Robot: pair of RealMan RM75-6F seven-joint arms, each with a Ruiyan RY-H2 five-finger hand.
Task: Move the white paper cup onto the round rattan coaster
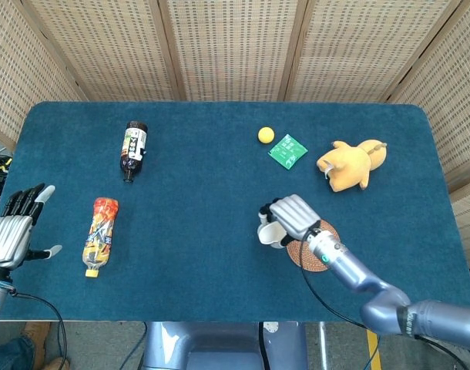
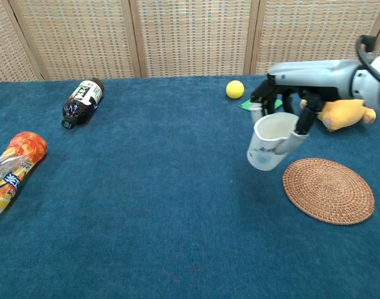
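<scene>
My right hand (image 2: 283,118) grips white paper cup (image 2: 269,141) w/ fingers around rim, tilted, lifted off blue surface (image 2: 146,205), beside round rattan coaster (image 2: 328,190). Cup inside looks empty. Left hand (image 1: 11,231) spread, holding nothing.

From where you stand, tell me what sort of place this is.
Probably a robot test setup, not a home: a table covered in blue cloth, woven screens behind, and unrelated props like a plush toy and bottles.

My right hand (image 2: 283,118), smooth silvery metal with dark finger parts, grips the matt white paper cup (image 2: 268,142). At its four o'clock lies the round rattan coaster (image 2: 328,189), coarse and woven. The table (image 2: 146,237) wears a fuzzy, matt teal cloth. The yellow plush toy (image 1: 350,163) looks soft and nappy.
</scene>
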